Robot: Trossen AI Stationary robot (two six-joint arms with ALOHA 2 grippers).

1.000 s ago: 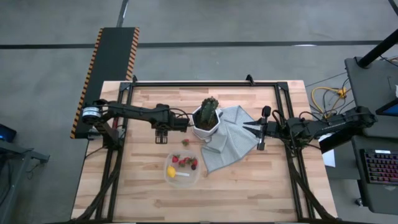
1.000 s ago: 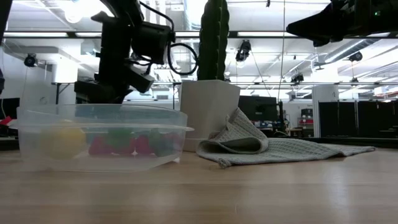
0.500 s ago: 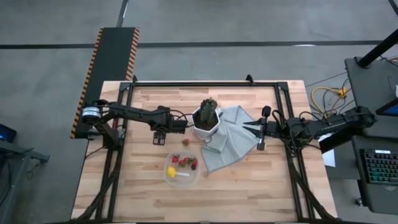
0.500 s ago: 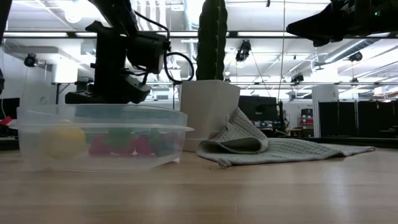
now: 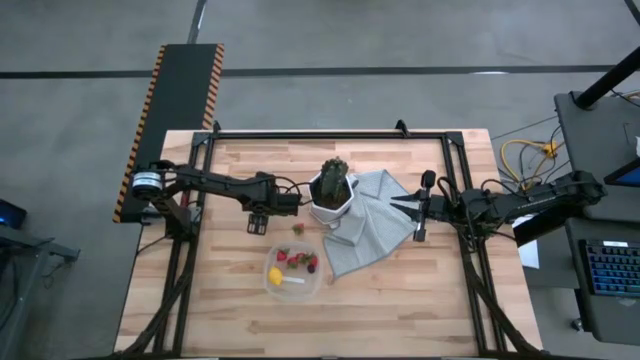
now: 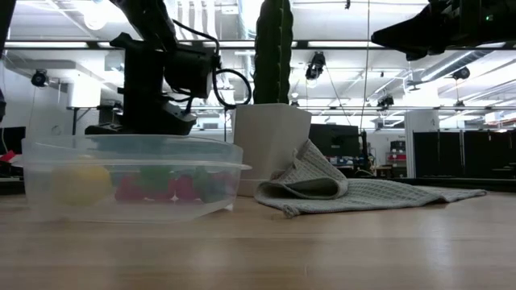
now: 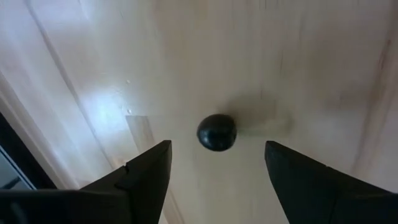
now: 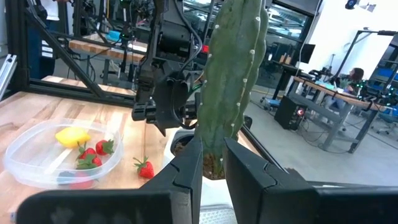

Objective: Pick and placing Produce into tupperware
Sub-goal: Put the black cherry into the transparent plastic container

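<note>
The clear tupperware (image 5: 292, 270) sits at the table's front middle and holds a yellow lemon (image 5: 275, 276), red strawberries (image 5: 294, 260) and a dark piece. One strawberry (image 5: 298, 229) lies loose on the table beside it. My left gripper (image 5: 258, 224) is open and points down. Its fingers stand on either side of a dark berry (image 7: 216, 132) that lies on the wood, and they do not touch it. My right gripper (image 5: 412, 205) hangs over the grey cloth, nearly shut and empty.
A green cactus in a white faceted pot (image 5: 333, 192) stands right of my left gripper. A crumpled grey cloth (image 5: 370, 225) lies against the pot's right side. Bare wood (image 5: 400, 290) lies toward the near edge. Black frame rails (image 5: 330, 134) run along the table's edges.
My left gripper has gone down toward the table behind the tupperware and has opened wider. Nothing else has moved.
</note>
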